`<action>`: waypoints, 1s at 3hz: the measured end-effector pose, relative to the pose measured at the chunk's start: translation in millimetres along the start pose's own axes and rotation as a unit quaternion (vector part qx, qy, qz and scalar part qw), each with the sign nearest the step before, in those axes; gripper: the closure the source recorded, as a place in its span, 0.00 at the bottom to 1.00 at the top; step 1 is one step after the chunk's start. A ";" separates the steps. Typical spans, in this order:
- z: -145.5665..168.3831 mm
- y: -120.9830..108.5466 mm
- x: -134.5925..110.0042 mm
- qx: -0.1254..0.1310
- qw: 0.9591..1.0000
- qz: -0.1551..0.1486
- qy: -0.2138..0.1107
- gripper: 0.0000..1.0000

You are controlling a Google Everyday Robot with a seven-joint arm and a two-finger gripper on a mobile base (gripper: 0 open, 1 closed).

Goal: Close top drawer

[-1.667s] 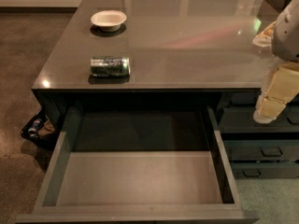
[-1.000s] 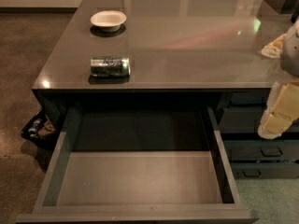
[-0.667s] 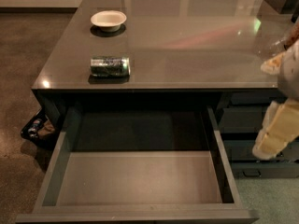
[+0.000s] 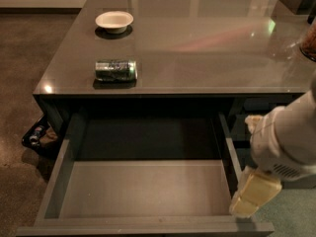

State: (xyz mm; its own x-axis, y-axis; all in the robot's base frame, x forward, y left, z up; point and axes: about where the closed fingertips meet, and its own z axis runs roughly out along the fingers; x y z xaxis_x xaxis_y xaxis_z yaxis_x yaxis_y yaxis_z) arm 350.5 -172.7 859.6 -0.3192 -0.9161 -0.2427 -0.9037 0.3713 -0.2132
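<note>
The top drawer [image 4: 54, 181] is pulled far out from under the grey counter [image 4: 207, 48]. Its flat grey bottom is bare and its front panel lies along the lower edge of the view; the pull handle is hidden. My gripper [image 4: 251, 199], with cream-coloured fingers on a white arm, hangs low at the right. It is just beside the drawer's right wall, near the front right corner. I cannot tell whether it touches the drawer. It holds nothing that I can see.
A white bowl [image 4: 114, 20] and a green can [image 4: 116, 69] lying on its side sit on the counter's left part. A dark bin [image 4: 37, 135] stands on the floor at left. Narrower dark drawers [image 4: 247, 107] are behind my arm at right.
My arm has come down from beside the counter's right edge to the drawer's front right corner. The drawer, bowl and can have not moved.
</note>
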 end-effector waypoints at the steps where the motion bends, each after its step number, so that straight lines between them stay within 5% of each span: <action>1: 40.3 28.5 2.1 -0.004 1.000 -0.009 0.010 0.00; 2: 86.5 67.6 16.5 -0.034 0.999 -0.003 0.031 0.00; 3: 86.5 67.6 16.5 -0.034 0.999 -0.003 0.031 0.00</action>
State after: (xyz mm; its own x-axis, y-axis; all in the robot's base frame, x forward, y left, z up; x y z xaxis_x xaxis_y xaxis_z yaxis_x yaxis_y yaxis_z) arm 308.8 -149.6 759.3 -0.3286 -0.9266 -0.1826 -0.9221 0.3566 -0.1502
